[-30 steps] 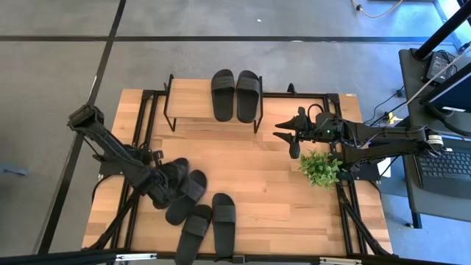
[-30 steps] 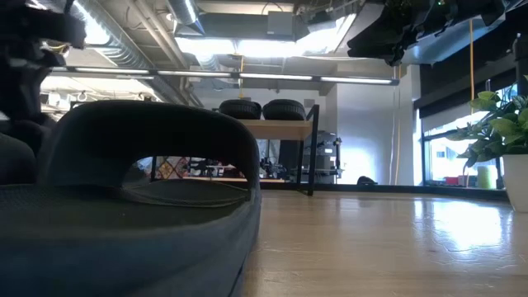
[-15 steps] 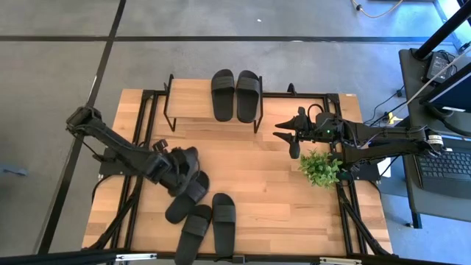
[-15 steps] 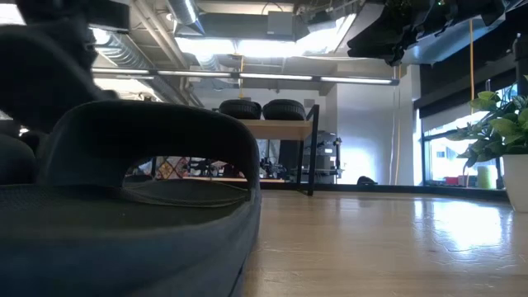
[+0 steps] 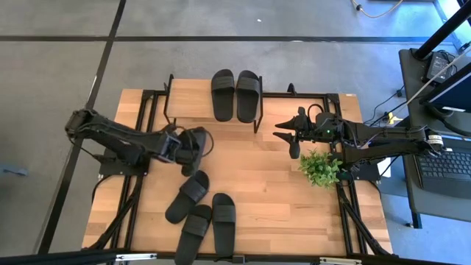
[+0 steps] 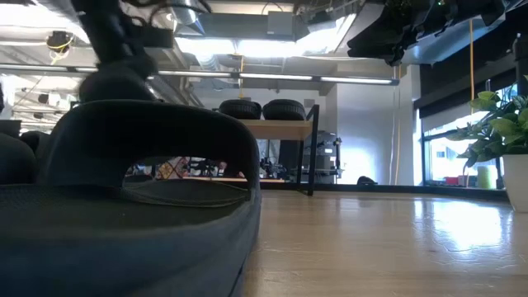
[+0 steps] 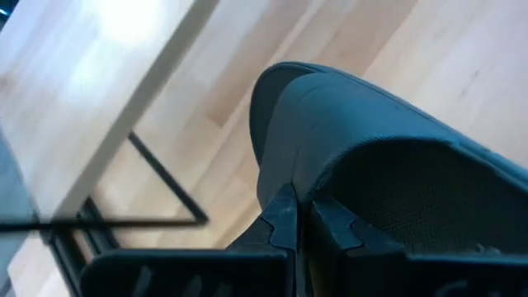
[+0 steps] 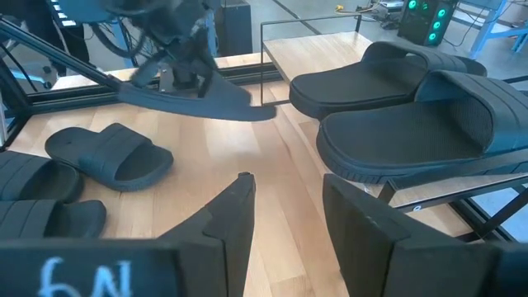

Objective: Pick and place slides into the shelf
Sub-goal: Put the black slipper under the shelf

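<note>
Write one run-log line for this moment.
left gripper: shut on lifted slide | right gripper: open, waiting near shelf | shelf top: two slides | table: three slides

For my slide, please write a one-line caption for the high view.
Left end effector carries a slide toward the shelf, where two slides sit.

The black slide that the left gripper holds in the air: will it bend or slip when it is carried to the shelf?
The slide probably stays fairly stiff: in the right wrist view it hangs nearly flat from the left gripper, with no visible droop. It seems light, since a pinch at one edge carries it. It may swing or twist, because most of its length sticks out past the grip.
</note>
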You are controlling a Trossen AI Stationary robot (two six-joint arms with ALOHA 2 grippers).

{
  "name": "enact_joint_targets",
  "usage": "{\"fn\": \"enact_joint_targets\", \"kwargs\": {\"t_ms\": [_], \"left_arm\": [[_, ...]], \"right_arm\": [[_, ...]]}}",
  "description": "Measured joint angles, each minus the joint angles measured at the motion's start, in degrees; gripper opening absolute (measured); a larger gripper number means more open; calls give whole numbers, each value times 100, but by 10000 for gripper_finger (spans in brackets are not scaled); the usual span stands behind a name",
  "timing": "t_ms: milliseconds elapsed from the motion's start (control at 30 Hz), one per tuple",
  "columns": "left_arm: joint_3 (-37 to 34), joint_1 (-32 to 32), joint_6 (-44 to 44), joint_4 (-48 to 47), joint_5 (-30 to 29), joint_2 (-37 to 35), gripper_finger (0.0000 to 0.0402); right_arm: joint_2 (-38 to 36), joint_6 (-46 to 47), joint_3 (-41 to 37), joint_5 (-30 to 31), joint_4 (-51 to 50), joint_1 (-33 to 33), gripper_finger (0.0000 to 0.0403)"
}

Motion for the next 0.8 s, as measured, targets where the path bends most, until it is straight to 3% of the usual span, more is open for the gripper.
{"fn": "enact_joint_targets", "kwargs": {"t_ms": [400, 800], "left_arm": [[0, 838, 1386, 66, 202, 720, 2], [2, 1159, 1460, 62, 181, 1775, 6]], "right_arm": [[-2, 22, 0, 0, -98, 2, 145], [-2, 22, 0, 0, -96, 2, 145]]}}
